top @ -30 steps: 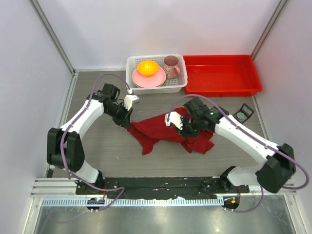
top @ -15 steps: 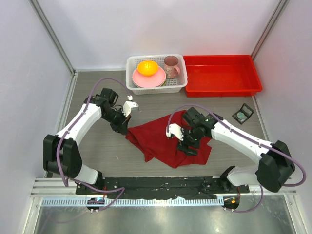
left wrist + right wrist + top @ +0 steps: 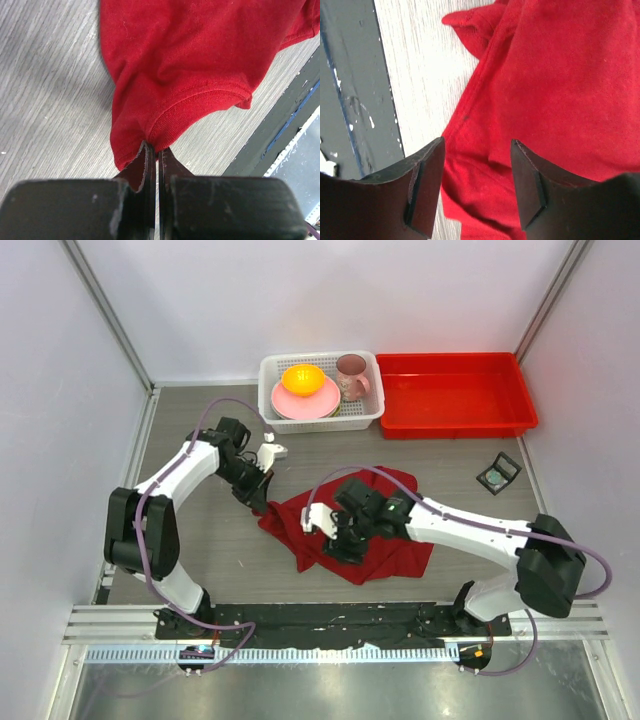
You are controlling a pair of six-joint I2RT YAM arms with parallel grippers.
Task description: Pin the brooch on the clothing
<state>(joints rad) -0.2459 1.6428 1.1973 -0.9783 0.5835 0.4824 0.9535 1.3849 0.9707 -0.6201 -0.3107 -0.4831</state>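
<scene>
In left tool (image 3: 155,148), shirt (image 3: 200,60) edge

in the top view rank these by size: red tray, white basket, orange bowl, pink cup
1. red tray
2. white basket
3. orange bowl and pink cup: look about alike, not ranked

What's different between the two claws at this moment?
The left claw is pinched shut on a hem of the T-shirt; the right claw stands open, gripping nothing. The left sits at the shirt's edge, the right farther in over the cloth. Both have dark fingers.
</scene>
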